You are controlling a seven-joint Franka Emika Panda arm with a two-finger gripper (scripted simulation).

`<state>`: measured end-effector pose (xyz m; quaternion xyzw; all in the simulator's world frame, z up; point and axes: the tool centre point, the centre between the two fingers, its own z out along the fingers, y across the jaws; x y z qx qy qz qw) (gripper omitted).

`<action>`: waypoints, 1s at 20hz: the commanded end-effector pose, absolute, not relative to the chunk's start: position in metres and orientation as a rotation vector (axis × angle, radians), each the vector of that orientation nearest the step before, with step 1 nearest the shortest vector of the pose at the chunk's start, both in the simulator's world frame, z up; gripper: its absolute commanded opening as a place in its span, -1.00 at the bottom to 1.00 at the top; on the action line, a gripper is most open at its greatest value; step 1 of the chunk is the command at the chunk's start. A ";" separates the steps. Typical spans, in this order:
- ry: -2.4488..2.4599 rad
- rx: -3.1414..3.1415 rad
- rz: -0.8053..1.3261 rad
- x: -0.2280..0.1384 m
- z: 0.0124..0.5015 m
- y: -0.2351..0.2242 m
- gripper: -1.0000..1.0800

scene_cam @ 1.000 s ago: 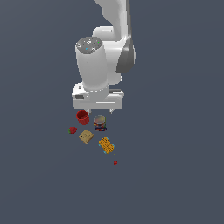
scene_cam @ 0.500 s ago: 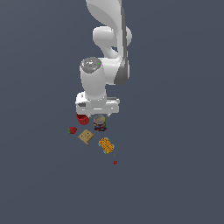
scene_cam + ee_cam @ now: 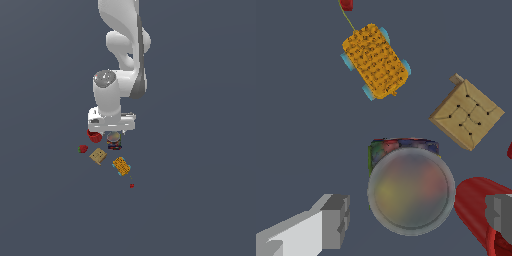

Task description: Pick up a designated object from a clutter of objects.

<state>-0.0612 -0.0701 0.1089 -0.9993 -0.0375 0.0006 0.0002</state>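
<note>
- Gripper (image 3: 416,220) hangs open, one finger on each side of the can (image 3: 411,190), neither seeming to touch it.
- Can stands upright, round lid facing the wrist, centred between the fingers, amid the clutter far from any table edge.
- Red cup (image 3: 481,205) lies just beside the can; one finger (image 3: 501,212) looks close to it, perhaps touching.
- Tan box (image 3: 467,114) and orange block (image 3: 375,61) sit apart.

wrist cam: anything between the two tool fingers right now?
Yes. In the wrist view the labelled can sits between the fingers, with a gap on each side. The red cup crowds the far finger.
</note>
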 end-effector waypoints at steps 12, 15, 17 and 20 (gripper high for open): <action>-0.119 -3.139 0.000 -0.063 0.068 -0.070 0.92; -0.120 -3.139 0.000 -0.062 0.060 -0.070 0.92; -0.120 -3.139 0.000 -0.062 0.058 -0.070 0.92; -0.120 -3.139 0.000 -0.062 0.058 -0.070 -1.00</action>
